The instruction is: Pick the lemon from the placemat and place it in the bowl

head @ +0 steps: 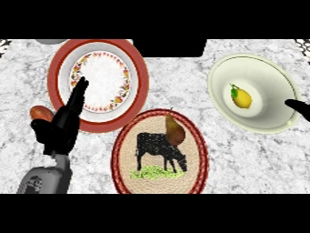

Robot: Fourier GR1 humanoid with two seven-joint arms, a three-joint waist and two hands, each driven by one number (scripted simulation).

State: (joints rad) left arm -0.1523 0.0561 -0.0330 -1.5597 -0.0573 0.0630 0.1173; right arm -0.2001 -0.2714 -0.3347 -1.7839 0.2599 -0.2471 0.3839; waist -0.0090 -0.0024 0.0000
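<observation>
Yellow lemon (241,98) already down inside the pale bowl (219,86), just left of the right hand (306,110), leaf end up and long axis running away from the viewer. Off the woven placemat (127,157) entirely, so task judged as good as done. Right hand entering from the right edge across the bowl's rim, near the fruit but apart from it, holding nothing; only a dark tapering tip on show, so curl of the fingers impossible to judge. Nearer of the two hands by far. Next move probably a plain pull back to the right, clear of the rim.

Left hand (60,127) well off to the left of the fruit, fingers straight and pointing up over the red-rimmed plate (140,68), nothing held, at rest. Brown pear (174,129) lying on the placemat by the printed cow; reddish-brown fruit (40,112) on the marble worktop (251,159) just beside the left hand.
</observation>
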